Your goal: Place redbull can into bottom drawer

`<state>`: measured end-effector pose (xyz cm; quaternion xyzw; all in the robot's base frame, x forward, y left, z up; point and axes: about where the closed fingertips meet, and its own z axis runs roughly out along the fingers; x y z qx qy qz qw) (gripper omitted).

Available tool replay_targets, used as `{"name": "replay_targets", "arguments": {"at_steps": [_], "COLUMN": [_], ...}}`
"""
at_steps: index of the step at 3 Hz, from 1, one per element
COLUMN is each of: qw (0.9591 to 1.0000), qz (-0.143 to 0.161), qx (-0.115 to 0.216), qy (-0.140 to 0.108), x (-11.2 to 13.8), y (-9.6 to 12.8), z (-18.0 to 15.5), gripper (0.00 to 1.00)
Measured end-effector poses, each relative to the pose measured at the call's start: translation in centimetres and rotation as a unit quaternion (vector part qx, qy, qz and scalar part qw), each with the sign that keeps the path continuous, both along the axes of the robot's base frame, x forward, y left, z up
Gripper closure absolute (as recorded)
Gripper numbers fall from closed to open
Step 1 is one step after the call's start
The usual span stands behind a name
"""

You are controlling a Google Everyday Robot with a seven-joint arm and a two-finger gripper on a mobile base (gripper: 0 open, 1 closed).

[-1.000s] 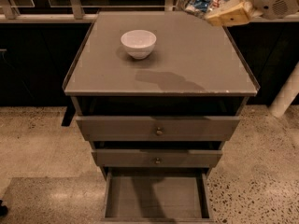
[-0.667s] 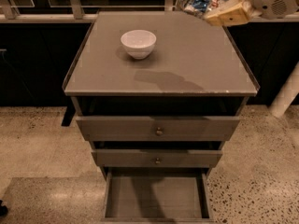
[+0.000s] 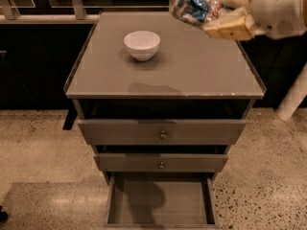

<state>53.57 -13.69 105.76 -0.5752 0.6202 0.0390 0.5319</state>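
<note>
Overhead, at the far right of the scene, the gripper [image 3: 214, 12] hangs above the far right corner of the cabinet top [image 3: 192, 66]. Its two tan fingers [image 3: 225, 30] are clamped on the can [image 3: 191, 6], one above and one below the can's right end. The can, blue and silver with a crinkled skin, is tilted, with its free end pointing left. It is held in the air, clear of the cabinet top and well apart from the bottom drawer [image 3: 158, 202]. Which end of the can is its lid cannot be told with certainty. The white arm [image 3: 280, 8] enters from the right edge behind the gripper.

A white bowl [image 3: 142, 44] stands upright on the cabinet top, left of centre and toward the far side, well apart from the can.

Below the cabinet top are three grey-brown drawers. The top drawer [image 3: 124, 132] and the middle drawer [image 3: 129, 163] are each pulled out a little, and each carries a small round knob [image 3: 163, 135] at the centre of its front. The bottom drawer is pulled out farthest, toward the near edge of the scene. It shows a flat bare floor with low sides, and a soft shadow lies across the left part of that floor.

The cabinet stands on a speckled stone floor [image 3: 38, 147].
</note>
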Motion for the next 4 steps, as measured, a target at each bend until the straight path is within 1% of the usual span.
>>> {"name": "replay_targets", "arguments": {"at_steps": [1,2,3,4], "qw": [0.9978,0.9903,0.9807,0.9799], "qz": [-0.030,-0.065,-0.088,-0.087], "qx": [0.058,0.104,0.114,0.114], "qy": [-0.004,0.066,0.132,0.138], "x": [-2.1,-4.3,-5.7,-5.9], "y": [0.3,-1.7,-3.0,-2.8], "z": [-3.1,-11.6,-18.3,-18.8], "gripper": [1.00,1.00,1.00,1.00]}}
